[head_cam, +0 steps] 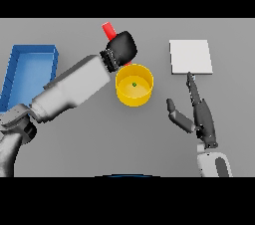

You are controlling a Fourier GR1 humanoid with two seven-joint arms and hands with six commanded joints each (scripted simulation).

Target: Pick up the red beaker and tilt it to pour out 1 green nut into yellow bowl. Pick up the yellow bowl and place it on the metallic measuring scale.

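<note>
My left hand [121, 48] is curled round the red beaker [108, 30], holding it tilted just behind the yellow bowl [134, 85]. Only the beaker's upper end and a red sliver under the hand show. One green nut [134, 84] lies on the bowl's floor. The bowl stands on the table at the centre. The metallic measuring scale [191, 56] is a pale square plate at the right rear, with nothing on it. My right hand [197, 111] hovers open in front of the scale, to the right of the bowl, fingers straight and pointing toward the scale, thumb spread toward the bowl.
A blue tray [30, 71] lies at the left side of the table, beside my left forearm [74, 89], which crosses diagonally from the lower left toward the bowl.
</note>
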